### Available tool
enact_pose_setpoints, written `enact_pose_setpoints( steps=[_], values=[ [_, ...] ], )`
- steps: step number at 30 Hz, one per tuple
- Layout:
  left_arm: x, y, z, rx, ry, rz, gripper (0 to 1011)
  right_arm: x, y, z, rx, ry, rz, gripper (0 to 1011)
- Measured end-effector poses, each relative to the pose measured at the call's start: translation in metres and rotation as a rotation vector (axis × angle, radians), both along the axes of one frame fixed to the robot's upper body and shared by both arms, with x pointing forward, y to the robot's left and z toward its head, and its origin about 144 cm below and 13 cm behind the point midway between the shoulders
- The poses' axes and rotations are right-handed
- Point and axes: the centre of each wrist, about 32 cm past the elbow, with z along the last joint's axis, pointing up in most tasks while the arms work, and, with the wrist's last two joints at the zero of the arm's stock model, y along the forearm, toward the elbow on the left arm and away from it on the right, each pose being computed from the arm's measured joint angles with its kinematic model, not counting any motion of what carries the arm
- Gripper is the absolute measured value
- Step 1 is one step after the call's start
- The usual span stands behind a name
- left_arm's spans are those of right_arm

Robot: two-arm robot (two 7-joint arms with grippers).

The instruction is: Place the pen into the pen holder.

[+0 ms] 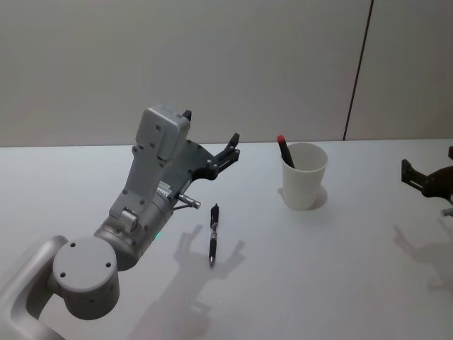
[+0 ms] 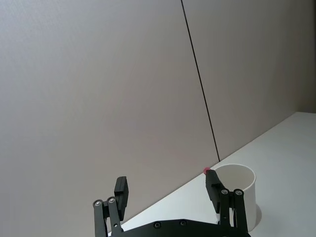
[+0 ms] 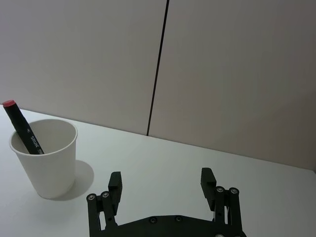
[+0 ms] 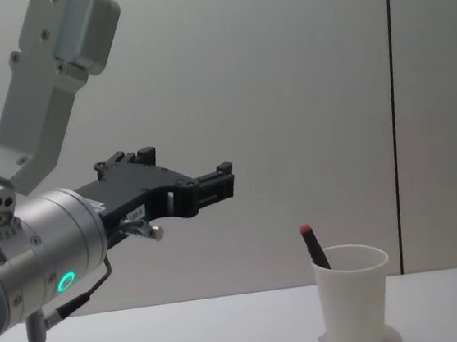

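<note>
The pen [image 1: 284, 151], black with a red tip, stands leaning inside the pen holder [image 1: 305, 177], a plain white paper cup right of the table's centre. In the right wrist view the pen [image 3: 22, 129] rests against the rim of the pen holder [image 3: 46, 159]. My left gripper [image 1: 211, 140] hovers above the table to the left of the cup, open and empty. Its right finger partly hides the pen holder [image 2: 239, 193] in the left wrist view. The chest view shows that gripper [image 4: 187, 167] higher than the cup [image 4: 352, 299]. My right gripper [image 3: 161, 181] stays open and empty at the table's right edge [image 1: 423, 178].
A second black pen [image 1: 213, 234] lies flat on the white table [image 1: 340, 283], below my left gripper and left of the cup. A grey wall with a dark vertical seam [image 1: 357, 71] stands behind the table.
</note>
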Motion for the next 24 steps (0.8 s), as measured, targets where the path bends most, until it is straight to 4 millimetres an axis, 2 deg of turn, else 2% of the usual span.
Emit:
enact_pose_setpoints(
  steps=[24],
  values=[
    [-0.01,0.003,0.004,-0.042,0.12,0.096,1003,-0.001,-0.002,0.0,-0.003,0.002,-0.006,1002]
  ],
)
